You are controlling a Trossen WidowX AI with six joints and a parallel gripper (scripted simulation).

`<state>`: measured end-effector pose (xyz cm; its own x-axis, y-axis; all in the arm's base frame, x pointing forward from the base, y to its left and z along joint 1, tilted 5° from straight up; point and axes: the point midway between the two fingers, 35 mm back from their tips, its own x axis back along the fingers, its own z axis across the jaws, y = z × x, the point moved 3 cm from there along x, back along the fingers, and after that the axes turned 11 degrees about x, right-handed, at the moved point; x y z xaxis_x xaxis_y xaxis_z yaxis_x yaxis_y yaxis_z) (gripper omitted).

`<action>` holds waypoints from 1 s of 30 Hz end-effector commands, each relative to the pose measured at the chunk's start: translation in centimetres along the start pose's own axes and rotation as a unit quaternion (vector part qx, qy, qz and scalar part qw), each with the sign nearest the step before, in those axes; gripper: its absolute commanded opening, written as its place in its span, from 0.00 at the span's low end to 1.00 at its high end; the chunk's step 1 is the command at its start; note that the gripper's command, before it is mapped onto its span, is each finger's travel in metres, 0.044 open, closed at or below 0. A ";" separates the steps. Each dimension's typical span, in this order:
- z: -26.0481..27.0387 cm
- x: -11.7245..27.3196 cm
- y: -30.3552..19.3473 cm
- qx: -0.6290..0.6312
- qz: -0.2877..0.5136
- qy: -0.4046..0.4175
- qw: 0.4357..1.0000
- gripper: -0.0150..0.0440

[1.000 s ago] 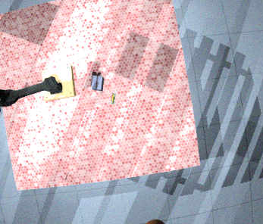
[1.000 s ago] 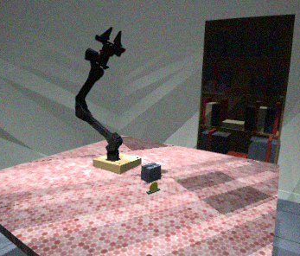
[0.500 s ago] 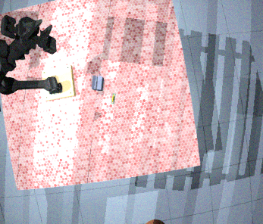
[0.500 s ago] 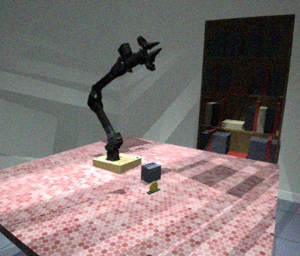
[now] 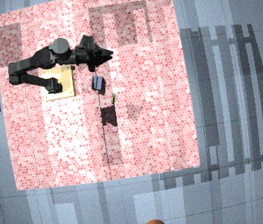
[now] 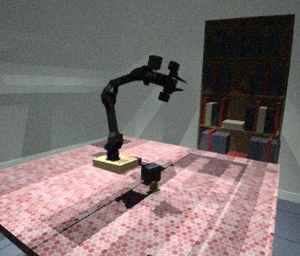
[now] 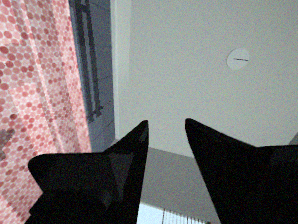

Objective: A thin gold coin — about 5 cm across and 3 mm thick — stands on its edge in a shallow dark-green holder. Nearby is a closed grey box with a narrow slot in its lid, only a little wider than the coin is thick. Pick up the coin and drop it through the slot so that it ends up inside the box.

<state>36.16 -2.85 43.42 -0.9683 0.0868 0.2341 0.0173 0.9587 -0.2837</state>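
Coin low and off to the gripper's right

The gripper (image 5: 112,55) (image 6: 184,85) (image 7: 166,123) hangs high above the table (image 5: 152,144) (image 6: 122,233) (image 7: 37,75), pointing outward, its fingers part-open and grasping nothing. From it the coin (image 5: 113,98) (image 6: 154,186) lies far below and to one side, beyond the box (image 5: 98,83) (image 6: 150,173). The coin stands on edge in its holder (image 5: 112,103) (image 6: 155,191), its long axis running roughly across the arm's reach in the top view. The lone arm (image 5: 31,63) (image 6: 111,110) is bent at the elbow; it likely needs to swing round, drop and tip downward.
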 end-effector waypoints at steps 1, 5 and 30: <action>5.2 -3.5 -0.3 -0.014 -0.011 0.105 0.994 0.53; 10.8 -6.1 -0.8 -0.033 -0.023 0.215 0.976 0.53; 34.5 -7.1 -1.2 -0.166 -0.088 0.621 0.761 0.53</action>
<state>34.34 -14.19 11.74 0.0048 -0.0515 0.9987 0.1712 0.9840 0.0499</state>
